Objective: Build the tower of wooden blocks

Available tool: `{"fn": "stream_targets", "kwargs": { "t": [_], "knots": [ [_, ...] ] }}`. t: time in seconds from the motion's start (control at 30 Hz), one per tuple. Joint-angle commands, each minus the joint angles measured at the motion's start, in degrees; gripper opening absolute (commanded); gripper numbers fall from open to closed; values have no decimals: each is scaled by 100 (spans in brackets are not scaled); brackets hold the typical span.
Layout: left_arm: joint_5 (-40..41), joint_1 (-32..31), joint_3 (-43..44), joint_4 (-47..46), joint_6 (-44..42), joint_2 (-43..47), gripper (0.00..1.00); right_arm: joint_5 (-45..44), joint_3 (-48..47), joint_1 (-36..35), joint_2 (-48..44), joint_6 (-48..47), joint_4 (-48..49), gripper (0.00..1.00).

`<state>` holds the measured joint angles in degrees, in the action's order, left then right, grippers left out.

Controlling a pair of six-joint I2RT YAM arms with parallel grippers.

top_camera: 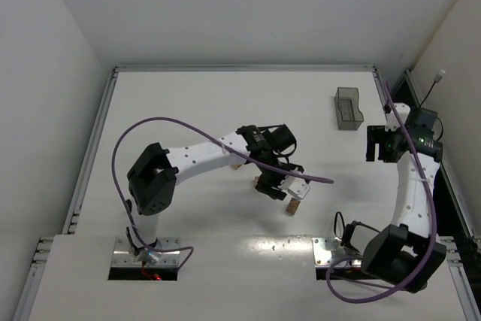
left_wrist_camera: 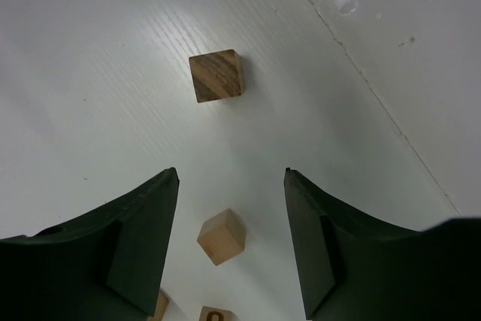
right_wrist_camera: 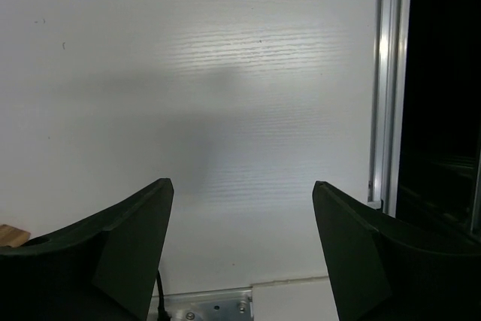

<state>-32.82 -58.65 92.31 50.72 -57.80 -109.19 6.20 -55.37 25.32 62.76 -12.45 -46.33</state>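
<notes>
Looking through the left wrist camera, I see the left gripper point(left_wrist_camera: 231, 174) with its jaws apart. A pale wooden cube point(left_wrist_camera: 222, 236) lies on the white table point(left_wrist_camera: 90, 50) between them, clear of both fingers. A darker, grained wooden cube point(left_wrist_camera: 216, 75) sits just beyond. Both lie around the middle of the surface. The right gripper point(right_wrist_camera: 240, 184) hangs spread wide on nothing near the right edge. The dark translucent rectangular bin point(top_camera: 349, 107) stands toward the far right corner; I cannot tell its contents.

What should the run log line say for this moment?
left pincer: open, light cube between jaws, not gripped | right pincer: open, empty, above table
</notes>
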Motion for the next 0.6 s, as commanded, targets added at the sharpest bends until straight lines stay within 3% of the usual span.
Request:
{"fn": "stream_targets", "kwargs": {
  "t": [0.0,0.23,0.57],
  "knots": [
    [-58,-120,-73,-623,13,-58,53,549,-105,209,113,155,115,72],
    [-111,-252,-143,-1352,506,-217,53,865,-211,395,219,155,63,72],
    [-287,-428,-82,-1468,630,-445,53,1041,-158,553,272,155,62,72]
  ]
}}
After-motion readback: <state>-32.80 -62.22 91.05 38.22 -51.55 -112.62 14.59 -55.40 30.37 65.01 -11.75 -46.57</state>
